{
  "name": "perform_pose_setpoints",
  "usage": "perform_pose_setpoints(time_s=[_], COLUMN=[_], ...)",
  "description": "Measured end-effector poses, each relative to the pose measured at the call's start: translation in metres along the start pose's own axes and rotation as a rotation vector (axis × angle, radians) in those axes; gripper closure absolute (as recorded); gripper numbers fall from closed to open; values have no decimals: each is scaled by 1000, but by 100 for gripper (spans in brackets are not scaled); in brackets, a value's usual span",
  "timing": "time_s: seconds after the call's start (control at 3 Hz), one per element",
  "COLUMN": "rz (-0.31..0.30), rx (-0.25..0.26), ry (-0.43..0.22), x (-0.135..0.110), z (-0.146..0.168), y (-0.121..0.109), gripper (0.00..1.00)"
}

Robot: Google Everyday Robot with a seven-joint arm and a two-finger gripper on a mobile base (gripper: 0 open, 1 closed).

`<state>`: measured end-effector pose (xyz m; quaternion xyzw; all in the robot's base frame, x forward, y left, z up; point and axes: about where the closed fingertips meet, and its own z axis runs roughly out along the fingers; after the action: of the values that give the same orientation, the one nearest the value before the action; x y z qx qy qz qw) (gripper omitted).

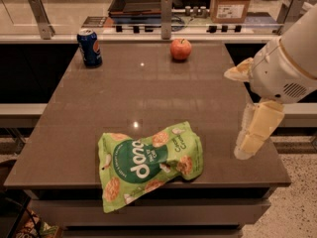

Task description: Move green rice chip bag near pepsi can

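Your gripper [237,114] is hanging released, grasping nothing, right of the green rice chip bag [148,162]. The bag is overhanging the surface [148,88], so 1 clumsy nudge is risking a fall. The pepsi can [89,47] is sitting far behind-left of it.

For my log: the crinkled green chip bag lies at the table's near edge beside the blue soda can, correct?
No: the camera view shows the blue soda can at the far left corner, away from the green chip bag; the gripper hangs at right.
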<state>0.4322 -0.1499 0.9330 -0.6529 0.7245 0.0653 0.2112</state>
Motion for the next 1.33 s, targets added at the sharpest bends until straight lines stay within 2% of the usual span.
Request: perform_pose_setpoints(time_s=[0.33,1.0,1.33], rz=[-37,-117,-152], rx=[-38,-50,-78], ry=[-18,75,69], x=[-14,-36,-47], z=[37,108,128], y=[9,26,32], gripper=[0,0,0])
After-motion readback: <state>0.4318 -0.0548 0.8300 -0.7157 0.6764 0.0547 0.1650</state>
